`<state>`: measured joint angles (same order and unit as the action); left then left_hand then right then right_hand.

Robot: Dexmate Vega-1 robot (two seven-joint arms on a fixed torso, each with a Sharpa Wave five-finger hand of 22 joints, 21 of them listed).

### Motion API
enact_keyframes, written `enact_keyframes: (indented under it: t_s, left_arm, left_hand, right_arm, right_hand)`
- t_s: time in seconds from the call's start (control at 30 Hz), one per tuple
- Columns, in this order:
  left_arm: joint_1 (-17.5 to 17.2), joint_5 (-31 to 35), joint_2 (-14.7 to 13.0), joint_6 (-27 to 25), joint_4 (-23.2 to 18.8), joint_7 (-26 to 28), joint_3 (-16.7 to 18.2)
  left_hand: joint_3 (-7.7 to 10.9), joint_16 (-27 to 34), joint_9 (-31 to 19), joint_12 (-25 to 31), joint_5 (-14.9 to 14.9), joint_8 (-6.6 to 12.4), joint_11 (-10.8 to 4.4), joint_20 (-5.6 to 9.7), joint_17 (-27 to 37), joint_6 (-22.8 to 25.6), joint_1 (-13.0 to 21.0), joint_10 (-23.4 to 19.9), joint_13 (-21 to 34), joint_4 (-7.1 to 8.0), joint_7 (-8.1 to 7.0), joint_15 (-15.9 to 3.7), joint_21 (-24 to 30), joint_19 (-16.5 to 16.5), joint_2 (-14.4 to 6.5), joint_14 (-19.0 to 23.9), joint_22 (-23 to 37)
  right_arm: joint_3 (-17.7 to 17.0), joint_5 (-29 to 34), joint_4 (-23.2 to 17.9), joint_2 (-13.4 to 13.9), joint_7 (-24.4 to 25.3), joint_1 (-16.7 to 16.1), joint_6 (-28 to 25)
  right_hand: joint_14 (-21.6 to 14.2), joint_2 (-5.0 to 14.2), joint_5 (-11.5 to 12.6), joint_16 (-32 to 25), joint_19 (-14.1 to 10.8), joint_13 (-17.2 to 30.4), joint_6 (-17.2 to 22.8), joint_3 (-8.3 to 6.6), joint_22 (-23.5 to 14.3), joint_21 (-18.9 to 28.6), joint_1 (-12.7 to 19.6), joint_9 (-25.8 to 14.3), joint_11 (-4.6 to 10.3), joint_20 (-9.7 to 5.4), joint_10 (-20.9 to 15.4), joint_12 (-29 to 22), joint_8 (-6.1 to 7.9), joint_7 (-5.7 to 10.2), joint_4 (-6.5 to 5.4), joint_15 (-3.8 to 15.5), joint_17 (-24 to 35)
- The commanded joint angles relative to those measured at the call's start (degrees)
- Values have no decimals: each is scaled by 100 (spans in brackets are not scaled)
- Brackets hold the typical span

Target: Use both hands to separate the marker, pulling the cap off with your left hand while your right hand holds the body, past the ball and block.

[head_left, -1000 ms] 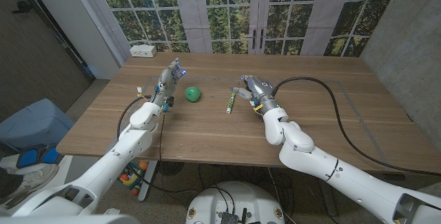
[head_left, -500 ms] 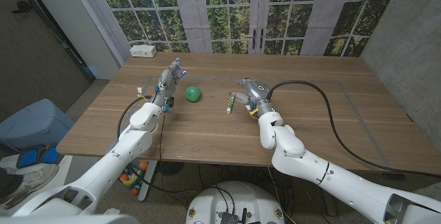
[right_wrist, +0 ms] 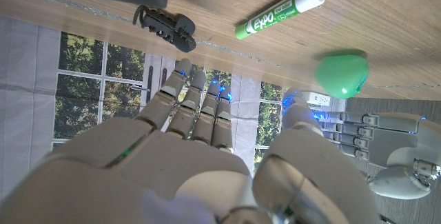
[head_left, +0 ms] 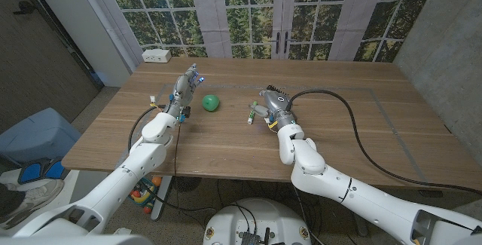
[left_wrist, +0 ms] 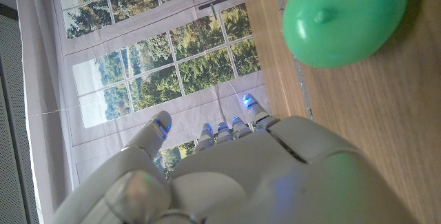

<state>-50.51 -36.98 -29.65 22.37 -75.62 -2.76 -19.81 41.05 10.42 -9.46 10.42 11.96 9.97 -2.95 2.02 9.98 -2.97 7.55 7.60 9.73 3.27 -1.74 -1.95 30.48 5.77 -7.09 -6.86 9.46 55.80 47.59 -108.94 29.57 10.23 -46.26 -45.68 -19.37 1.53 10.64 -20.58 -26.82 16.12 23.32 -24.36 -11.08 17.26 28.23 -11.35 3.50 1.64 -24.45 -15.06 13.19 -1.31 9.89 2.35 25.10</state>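
Note:
The green-and-white marker (head_left: pixel 253 112) lies on the wooden table (head_left: pixel 226 147), cap on, in the middle; it shows too as the marker (right_wrist: pixel 279 9). My right hand (head_left: pixel 272 103) hovers just to its right, fingers stretched out and holding nothing; the same right hand (right_wrist: pixel 207 155) reaches toward it. The green ball (head_left: pixel 211 102) sits left of the marker, also as the ball (left_wrist: pixel 344 17) and ball (right_wrist: pixel 341 72). My left hand (head_left: pixel 184 87) stands upright left of the ball, fingers apart and empty. A small black part is mounted on my left wrist.
A black cable (head_left: pixel 361 124) loops across the right half of the table from my right wrist. A white box (head_left: pixel 157 55) stands at the back left corner. A small white object (head_left: pixel 153 99) lies near the left edge. Windows lie behind the table.
My right arm has swung leftward, bringing the right hand slightly closer to the marker. The marker, ball and left hand have stayed put.

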Motion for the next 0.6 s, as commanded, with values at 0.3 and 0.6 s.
enact_keyframes:
  t_s: [0.3,0.6]
  left_arm:
    - [-28,-21,-10,11,1,-9,24]
    - [-66,-22,-37,6,-62,7,39]
  left_hand:
    - [11,28,-27,49,10,29,-22,151,12,16,-36,-31,25,-48,14,-160,-31,-57,-252,15,35]
    - [16,29,-27,51,10,30,-25,150,11,23,-39,-42,25,-55,17,-160,-47,-68,-258,22,35]
  right_arm:
    - [281,139,421,-289,-94,172,-325]
    - [482,202,589,-387,-211,291,-566]
  right_hand:
    - [-4,-6,13,-75,31,61,29,32,-30,3,64,-6,-52,65,-42,-27,30,-42,-35,228,75]
    - [35,0,6,-96,34,99,24,53,-39,7,113,-5,-104,68,-28,-25,21,-89,-44,222,132]
